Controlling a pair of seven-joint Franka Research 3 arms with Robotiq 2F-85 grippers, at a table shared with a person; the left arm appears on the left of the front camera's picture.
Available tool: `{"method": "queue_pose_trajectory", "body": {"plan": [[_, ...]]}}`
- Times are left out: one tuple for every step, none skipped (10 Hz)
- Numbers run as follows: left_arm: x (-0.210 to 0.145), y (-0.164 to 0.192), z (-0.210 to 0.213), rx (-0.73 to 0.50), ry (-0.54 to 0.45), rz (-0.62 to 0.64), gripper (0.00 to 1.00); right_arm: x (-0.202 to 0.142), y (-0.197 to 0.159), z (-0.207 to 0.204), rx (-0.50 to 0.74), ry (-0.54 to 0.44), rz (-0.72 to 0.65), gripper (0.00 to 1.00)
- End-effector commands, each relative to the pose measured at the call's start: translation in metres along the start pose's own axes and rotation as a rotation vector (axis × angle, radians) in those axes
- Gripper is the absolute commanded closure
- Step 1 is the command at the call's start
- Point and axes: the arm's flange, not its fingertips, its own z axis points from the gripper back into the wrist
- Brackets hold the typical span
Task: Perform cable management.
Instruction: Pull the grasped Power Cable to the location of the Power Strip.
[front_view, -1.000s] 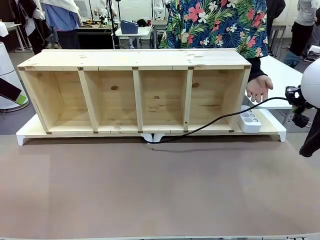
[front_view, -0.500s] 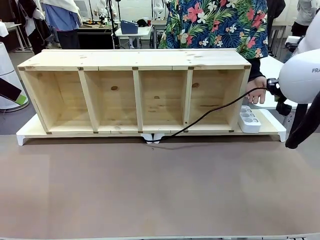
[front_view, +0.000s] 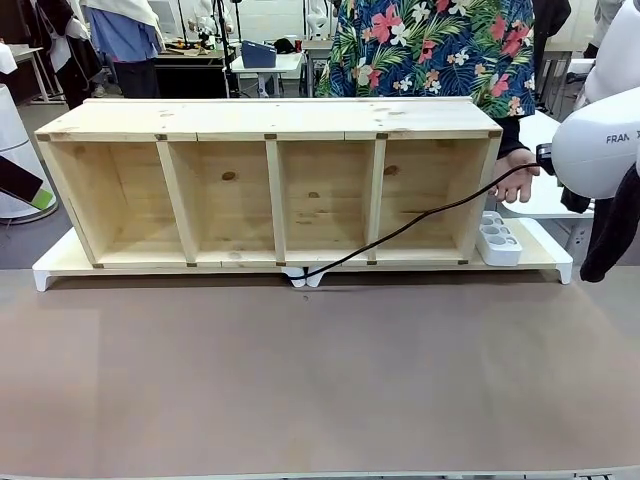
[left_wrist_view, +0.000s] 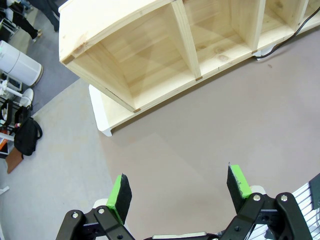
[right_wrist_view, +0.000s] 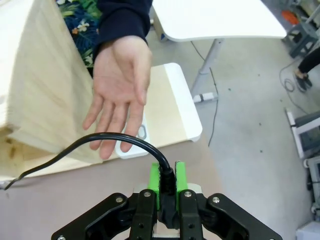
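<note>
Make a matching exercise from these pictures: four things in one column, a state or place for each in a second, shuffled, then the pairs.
Things:
1. right gripper
2. left gripper
3. power strip
4. person's hand

States or places:
A. open, above the brown tabletop
B. palm open beside the shelf's end
C. shut on the cable's plug end
D. on the white board, right of the shelf

Pairs: 1-C, 2-A, 3-D, 4-B

White right arm (front_view: 600, 150) with grey lettering; black grippers, silver screws, green pads (left_wrist_view: 239, 181); person wears floral shirt (front_view: 430, 48), navy sleeve (right_wrist_view: 122, 20).
</note>
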Motion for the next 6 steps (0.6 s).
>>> {"method": "queue_pose_trajectory", "body": {"plan": [[0.0, 0.001, 0.001, 0.0, -0.005, -0.011, 0.0, 0.016, 0.006, -0.013, -0.032, -0.021, -0.023, 0.85], [0.0, 0.001, 0.001, 0.0, -0.005, -0.011, 0.0, 0.021, 0.008, -0.015, -0.033, -0.023, -0.022, 0.85], [0.0, 0.001, 0.001, 0.0, -0.005, -0.011, 0.0, 0.024, 0.012, -0.016, -0.03, -0.022, -0.015, 0.85], [0.0, 0.001, 0.001, 0.0, -0.005, -0.011, 0.0, 0.023, 0.017, -0.016, -0.025, -0.025, 0.0, 0.85], [0.0, 0.001, 0.001, 0.0, -0.005, -0.011, 0.0, 0.024, 0.018, -0.016, -0.024, -0.027, -0.003, 0.85], [0.0, 0.001, 0.001, 0.0, -0.005, -0.011, 0.0, 0.024, 0.016, -0.015, -0.027, -0.023, -0.042, 0.85]]}}
